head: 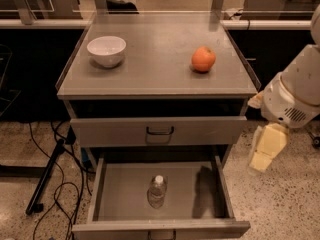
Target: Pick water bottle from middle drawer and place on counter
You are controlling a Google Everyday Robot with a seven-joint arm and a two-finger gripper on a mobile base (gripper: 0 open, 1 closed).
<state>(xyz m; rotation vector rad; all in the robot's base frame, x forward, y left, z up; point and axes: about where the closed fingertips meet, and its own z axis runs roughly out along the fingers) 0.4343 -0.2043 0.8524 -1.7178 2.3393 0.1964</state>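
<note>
The water bottle (157, 191), small and clear with a white cap, stands upright near the middle of the pulled-out middle drawer (115, 204), a shallow grey drawer. The counter (155, 69) is the flat grey cabinet top above it. My gripper (265, 149), pale yellow, hangs down from the white arm to the right of the cabinet. It is to the right of the drawer fronts, outside the drawer and well apart from the bottle. It holds nothing that I can see.
An orange fruit (203, 59) sits on the counter's right side and a white bowl (106, 50) on its left. A shut drawer with a bar handle (160, 130) lies above the open one. Dark cables and a stand leg (47, 181) lie on the floor at the left.
</note>
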